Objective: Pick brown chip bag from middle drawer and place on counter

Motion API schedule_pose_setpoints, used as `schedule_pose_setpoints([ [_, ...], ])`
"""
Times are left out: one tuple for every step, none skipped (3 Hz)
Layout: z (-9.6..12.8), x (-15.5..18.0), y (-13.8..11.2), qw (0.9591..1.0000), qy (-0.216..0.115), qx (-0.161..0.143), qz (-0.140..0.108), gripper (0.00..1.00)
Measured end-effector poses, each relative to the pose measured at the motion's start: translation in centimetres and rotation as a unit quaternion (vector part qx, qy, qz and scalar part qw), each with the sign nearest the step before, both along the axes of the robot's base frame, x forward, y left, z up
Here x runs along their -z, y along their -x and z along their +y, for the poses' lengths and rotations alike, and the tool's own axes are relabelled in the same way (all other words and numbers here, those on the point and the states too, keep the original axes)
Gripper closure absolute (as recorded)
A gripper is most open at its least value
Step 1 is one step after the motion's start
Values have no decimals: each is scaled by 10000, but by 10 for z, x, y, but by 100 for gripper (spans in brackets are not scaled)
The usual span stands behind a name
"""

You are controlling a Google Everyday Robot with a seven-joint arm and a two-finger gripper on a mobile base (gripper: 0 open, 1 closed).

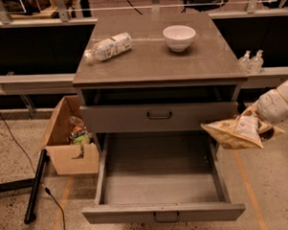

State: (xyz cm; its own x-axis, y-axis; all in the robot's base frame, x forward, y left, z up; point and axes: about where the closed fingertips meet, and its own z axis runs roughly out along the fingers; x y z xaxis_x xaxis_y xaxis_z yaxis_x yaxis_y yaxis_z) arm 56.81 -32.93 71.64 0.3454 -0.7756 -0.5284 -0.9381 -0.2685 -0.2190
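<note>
The brown chip bag [235, 132], crumpled tan and brown foil, hangs in the air just past the right side of the open middle drawer [162, 213], about level with the closed drawer front above it. My gripper [260, 126] is shut on the bag's right end, and the white arm comes in from the right edge. The drawer's grey tray holds nothing. The counter [151, 64] is the grey-brown cabinet top, above and to the left of the bag.
A clear plastic bottle [110, 45] lies on the counter's left, and a white bowl [179, 37] stands at its back right. A closed drawer [158, 116] sits above the open one. A cardboard box [68, 144] and a black pole [34, 186] are on the floor to the left. Two small bottles [252, 62] stand behind on the right.
</note>
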Motion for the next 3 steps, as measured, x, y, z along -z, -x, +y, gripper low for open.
schedule_pose_setpoints([
  [8,-20,1,10000,29,-23,-65,100],
  [15,-59,18,9996,195,173,-77,100],
  [34,-113,32,9983,389,344,-281,100],
])
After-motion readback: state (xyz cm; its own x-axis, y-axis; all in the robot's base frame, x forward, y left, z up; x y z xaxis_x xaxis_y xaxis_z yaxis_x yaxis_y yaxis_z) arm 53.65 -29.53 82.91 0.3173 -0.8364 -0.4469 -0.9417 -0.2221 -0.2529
